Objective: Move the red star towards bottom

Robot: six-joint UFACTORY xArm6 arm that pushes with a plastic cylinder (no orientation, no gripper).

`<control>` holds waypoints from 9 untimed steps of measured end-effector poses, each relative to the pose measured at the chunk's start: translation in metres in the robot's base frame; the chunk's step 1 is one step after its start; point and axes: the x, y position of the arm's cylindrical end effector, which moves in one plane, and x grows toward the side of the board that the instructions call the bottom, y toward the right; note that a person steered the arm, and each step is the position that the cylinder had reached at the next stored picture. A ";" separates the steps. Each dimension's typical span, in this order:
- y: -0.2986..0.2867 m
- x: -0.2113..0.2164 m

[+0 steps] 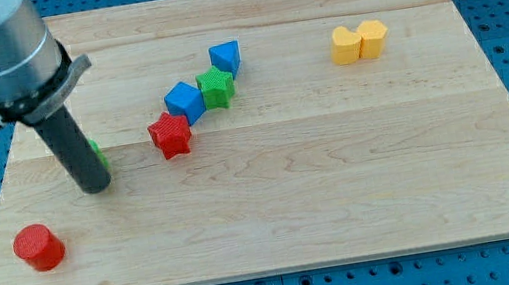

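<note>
Camera view, the only one: my tip (96, 185) rests on the desk (344, 200) toward the view's left, with a green block (97, 154) mostly hidden just behind the rod, its shape not readable. This tool is a bare rod with nothing to open or close, and it holds nothing.

The red star (171, 135) lies to the view's right of my tip and a little toward the view's top, near but clearly apart from it. It sits at the lower-left end of a diagonal row: blue cube (185, 101) touching or just beside it, then green star (216, 87), then a second blue block (226, 58), climbing toward the view's upper right.

The star is compact, with no real long axis; its arms spread all round, so no facing matters much. What matters, I judge, is that my tip stands beside and below the star, whereas a push toward the view's bottom needs it on the star's top side, where the blue cube crowds.

A red cylinder (39, 246) sits near the bottom-left corner; two yellow blocks (359, 42) sit well apart at upper right.
</note>
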 end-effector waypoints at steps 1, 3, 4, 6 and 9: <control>-0.018 0.000; -0.044 -0.018; -0.008 -0.048; 0.075 -0.079; 0.066 -0.034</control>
